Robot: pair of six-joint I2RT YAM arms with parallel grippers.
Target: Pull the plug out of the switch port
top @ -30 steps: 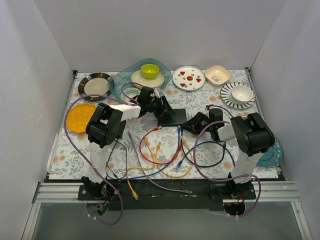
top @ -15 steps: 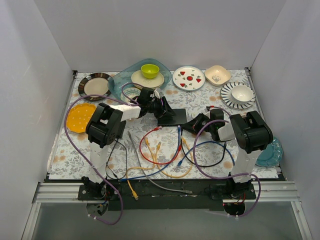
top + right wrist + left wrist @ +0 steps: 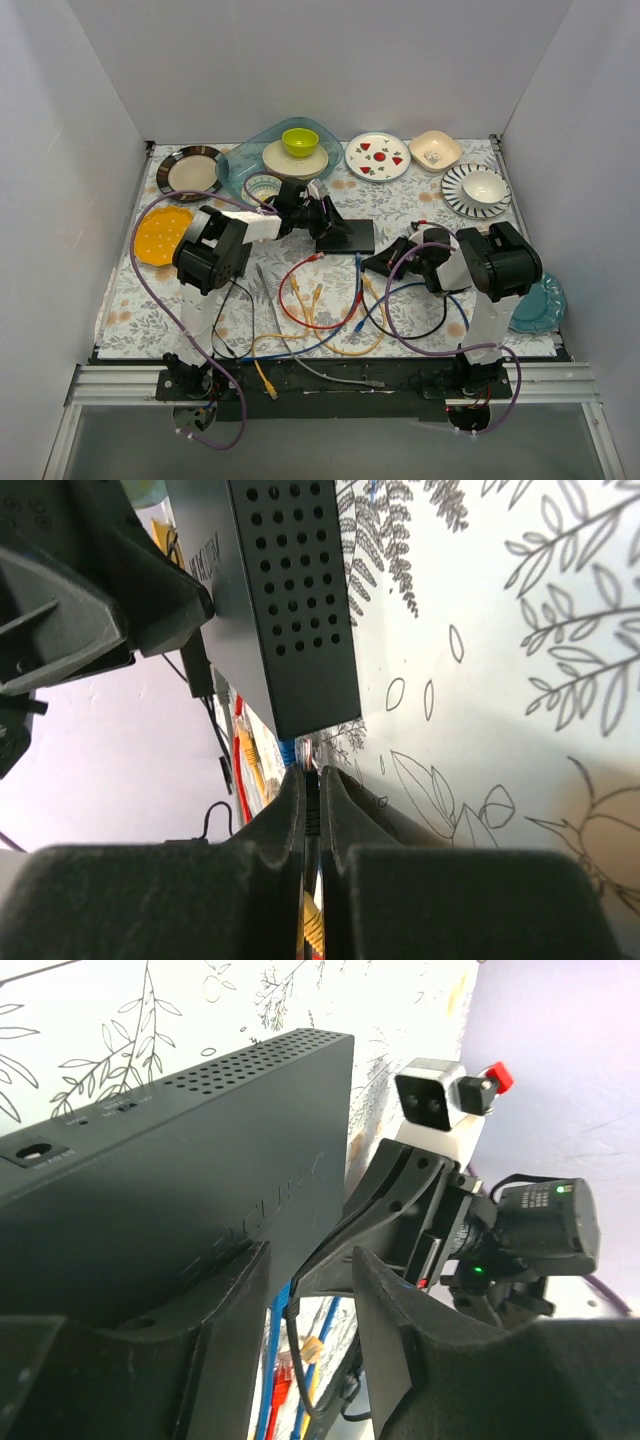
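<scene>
The switch [image 3: 350, 238] [image 3: 180, 1160] [image 3: 290, 590] is a flat black box at mid-table. My left gripper [image 3: 318, 218] [image 3: 312, 1260] rests over its top, both fingers above it. A blue plug [image 3: 357, 258] [image 3: 290, 750] sits at the switch's near edge, with its blue cable [image 3: 290, 1310] trailing toward me. My right gripper [image 3: 378, 263] [image 3: 313, 772] is shut, its tips just short of that plug at the switch's corner. Only a thin dark strip and a bit of yellow cable show in the slit between its fingers. I cannot tell whether anything is pinched there.
Loose red, yellow, blue, black and grey cables [image 3: 320, 300] sprawl over the near half of the floral cloth. Dishes line the far side: a dark-rimmed plate [image 3: 162, 235], a green bowl [image 3: 300, 141] on a blue tray, a strawberry plate [image 3: 377, 156], a striped bowl [image 3: 478, 188]. A teal plate [image 3: 540, 305] lies right.
My right gripper has closed and drawn back a little toward the near edge. The left gripper and the switch have stayed where they were.
</scene>
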